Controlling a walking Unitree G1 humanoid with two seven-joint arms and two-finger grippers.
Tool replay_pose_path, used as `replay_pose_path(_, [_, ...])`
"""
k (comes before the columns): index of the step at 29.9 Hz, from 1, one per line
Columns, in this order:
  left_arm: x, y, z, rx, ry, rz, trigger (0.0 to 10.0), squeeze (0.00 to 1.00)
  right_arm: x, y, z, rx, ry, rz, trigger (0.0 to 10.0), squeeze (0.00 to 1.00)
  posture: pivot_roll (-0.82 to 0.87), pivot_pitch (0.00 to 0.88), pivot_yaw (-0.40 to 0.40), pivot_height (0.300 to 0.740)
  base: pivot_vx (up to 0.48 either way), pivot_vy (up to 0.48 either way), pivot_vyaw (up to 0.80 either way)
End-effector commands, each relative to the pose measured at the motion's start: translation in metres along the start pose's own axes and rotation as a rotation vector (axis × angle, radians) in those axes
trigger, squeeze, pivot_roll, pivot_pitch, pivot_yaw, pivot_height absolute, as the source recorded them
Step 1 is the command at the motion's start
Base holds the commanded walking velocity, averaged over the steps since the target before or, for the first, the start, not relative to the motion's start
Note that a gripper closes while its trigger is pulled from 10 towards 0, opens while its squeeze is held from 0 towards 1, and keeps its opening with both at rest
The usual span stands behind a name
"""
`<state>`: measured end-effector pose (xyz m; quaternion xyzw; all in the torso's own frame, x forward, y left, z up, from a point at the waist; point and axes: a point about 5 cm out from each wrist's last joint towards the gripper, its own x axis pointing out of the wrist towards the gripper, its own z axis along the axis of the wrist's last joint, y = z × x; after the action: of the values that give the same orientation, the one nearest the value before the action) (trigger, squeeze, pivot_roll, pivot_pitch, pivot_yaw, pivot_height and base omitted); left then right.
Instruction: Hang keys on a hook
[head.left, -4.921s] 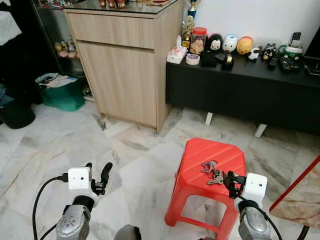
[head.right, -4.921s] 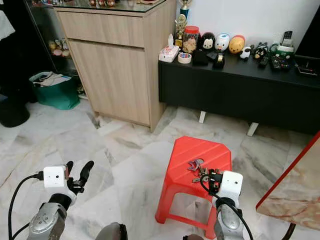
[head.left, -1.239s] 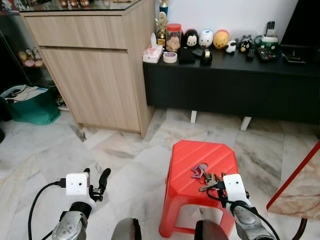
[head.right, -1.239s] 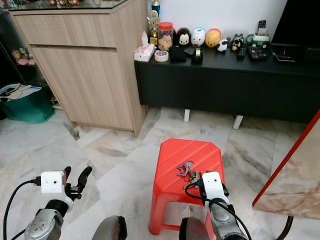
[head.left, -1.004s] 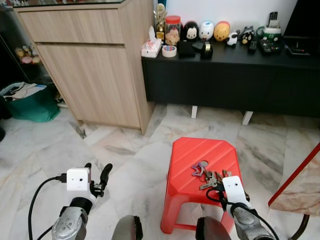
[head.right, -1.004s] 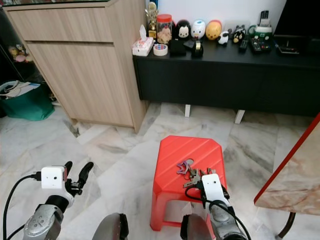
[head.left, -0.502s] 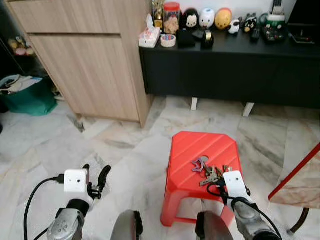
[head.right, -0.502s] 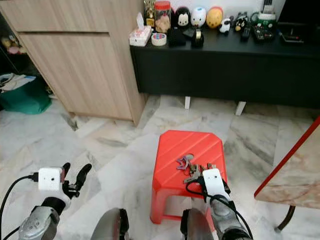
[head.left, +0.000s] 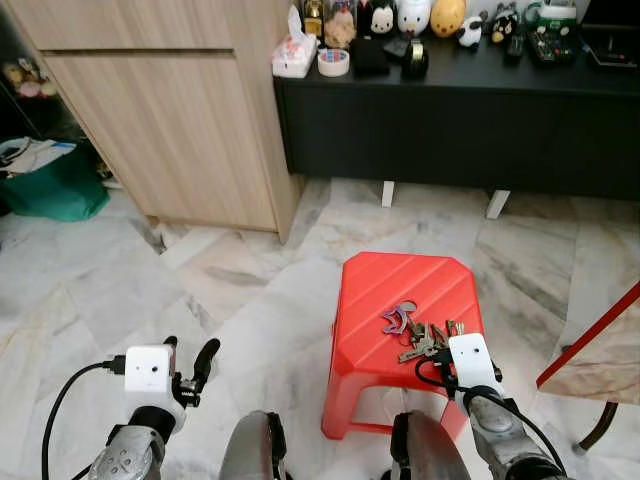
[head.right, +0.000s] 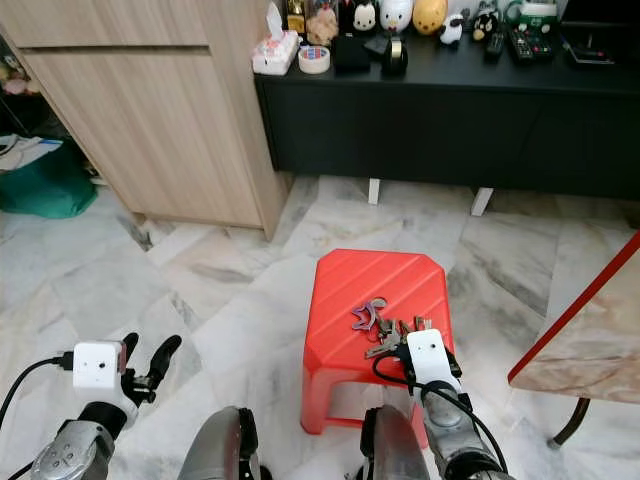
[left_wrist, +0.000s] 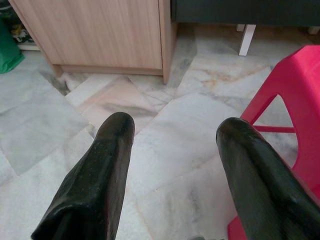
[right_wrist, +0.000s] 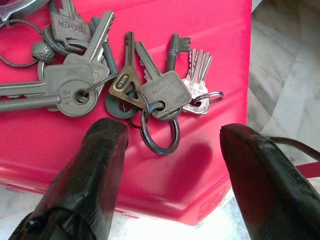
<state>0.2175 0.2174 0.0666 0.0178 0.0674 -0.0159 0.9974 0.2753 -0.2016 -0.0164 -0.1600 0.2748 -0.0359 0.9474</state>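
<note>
Flat, keys (right_wrist: 125, 85) fanned on stool (head.left: 400, 290), blades seemingly away from spread right gripper (right_wrist: 170, 145)

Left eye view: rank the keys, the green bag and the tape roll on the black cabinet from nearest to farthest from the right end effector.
1. Keys: on the red stool, just ahead of the right end effector.
2. Tape roll: far ahead on the black cabinet, near its left end.
3. Green bag: far left, on the floor by the wooden cupboard.
</note>
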Motion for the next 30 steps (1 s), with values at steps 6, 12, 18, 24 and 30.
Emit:
replay_pose_path(6, [-0.005,0.001,0.0,0.02,0.02,-0.006,10.0,0.0,-0.002,0.008,-0.004,0.035,0.015,0.054,4.2,0.0,0.14,0.191,0.081,0.603,0.0,0.0,0.0])
replay_pose_path(12, [-0.009,-0.001,-0.003,0.02,0.034,-0.007,10.0,0.0,-0.002,0.012,-0.003,0.029,0.004,0.075,0.0,0.0,0.15,0.196,0.081,0.603,0.0,0.0,0.0])
replay_pose_path(18, [-0.01,0.0,-0.003,0.02,0.039,0.0,10.0,0.0,-0.003,0.016,-0.002,0.019,-0.01,0.101,0.0,0.0,0.15,0.198,0.079,0.603,0.0,0.0,0.0])
replay_pose_path(24, [-0.013,-0.001,-0.005,0.02,0.046,0.007,10.0,0.0,-0.002,0.019,0.0,0.084,-0.012,0.106,0.0,0.0,0.15,0.203,0.083,0.603,0.0,0.0,0.0])
replay_pose_path(30, [-0.015,-0.001,-0.007,0.024,0.057,0.017,10.0,0.0,-0.002,0.026,0.007,0.09,-0.043,0.135,0.0,0.0,0.15,0.205,0.084,0.603,0.0,0.0,0.0])
